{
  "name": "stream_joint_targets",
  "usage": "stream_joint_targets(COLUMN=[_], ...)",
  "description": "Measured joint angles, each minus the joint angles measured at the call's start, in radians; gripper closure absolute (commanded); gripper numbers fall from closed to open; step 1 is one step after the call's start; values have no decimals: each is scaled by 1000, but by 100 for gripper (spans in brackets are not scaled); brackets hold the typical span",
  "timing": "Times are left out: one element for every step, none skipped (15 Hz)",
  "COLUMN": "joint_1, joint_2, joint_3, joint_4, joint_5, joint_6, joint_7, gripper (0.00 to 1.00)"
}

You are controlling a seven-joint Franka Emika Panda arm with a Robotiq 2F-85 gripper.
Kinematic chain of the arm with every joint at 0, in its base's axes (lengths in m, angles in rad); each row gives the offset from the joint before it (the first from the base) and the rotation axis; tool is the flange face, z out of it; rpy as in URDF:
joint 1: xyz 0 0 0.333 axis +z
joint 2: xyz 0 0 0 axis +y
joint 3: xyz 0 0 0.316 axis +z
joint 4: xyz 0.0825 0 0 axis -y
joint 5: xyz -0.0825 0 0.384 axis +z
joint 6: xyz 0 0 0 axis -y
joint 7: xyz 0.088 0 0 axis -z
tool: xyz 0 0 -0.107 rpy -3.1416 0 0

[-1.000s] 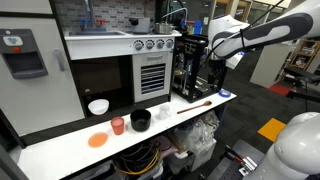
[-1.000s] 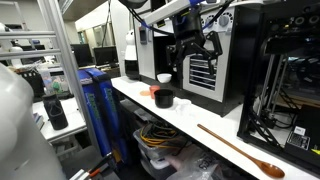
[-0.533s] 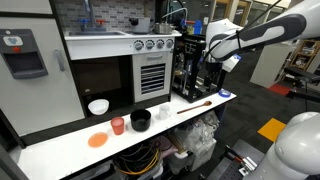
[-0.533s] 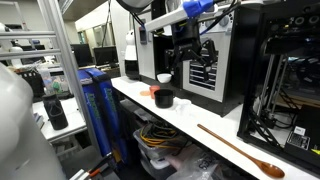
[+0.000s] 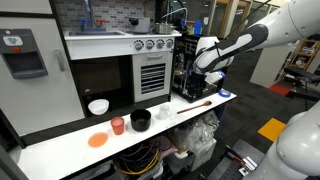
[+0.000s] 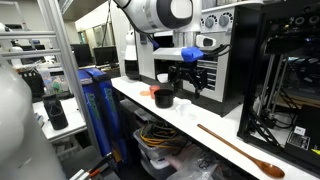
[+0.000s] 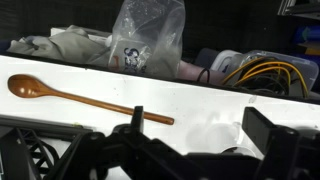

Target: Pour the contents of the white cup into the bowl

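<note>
Looking down from the wrist view: the end effector [image 7: 198, 140] hangs above the surface [image 7: 230, 105], jaws spread wide, nothing between them. A wooden spoon [image 7: 85, 100] lies flat under it, near the front edge. Below the edge are a plastic bag [image 7: 145, 40] and cables [image 7: 265, 72]. The cup shows in this view.

Farther along the surface, in an exterior view, the white cup [image 5: 163, 113] stands upright between the spoon and the black bowl [image 5: 140, 120], just beside the bowl. I cannot tell whether they touch. The end effector is high and well apart from it, over the spoon end.

Handling, as judged:
- Small, so likely light even when filled. The contents are not visible, so assume they can spill and keep the cup level until it is over the bowl.
- Rigid wall, so it should take a firm pinch without deforming. Probably smooth, so it may slip if you pinch it loosely.
- No handle can be made out. Take it across the wall, mid-height or slightly above, coming from the side away from the black bowl so you don't nudge the bowl.
- It blends into the white surface, so check the rim position before descending.

Beyond the bowl: a salmon cup [image 5: 118, 125], then a white bowl [image 5: 98, 106] farthest back. Leave both alone. The black bowl is the likely target.
</note>
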Motion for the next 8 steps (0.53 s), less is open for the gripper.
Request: stream_joint_targets(joint_1=[5, 10, 16, 23, 31, 37, 42, 47], joint_2=[19, 38, 55, 69, 82, 93, 102, 111], joint_3=[1, 5, 11, 18, 26, 34, 41, 48], joint_4=[1, 2, 3, 5, 6, 7, 9, 12], joint_5=[18, 35, 49, 63, 76, 87, 97, 105], joint_6=[14, 20, 21, 21, 21, 21, 21, 21], joint_7=[7, 18, 30, 45, 59, 71, 81, 93], gripper=[0, 0, 0, 0, 0, 0, 0, 0])
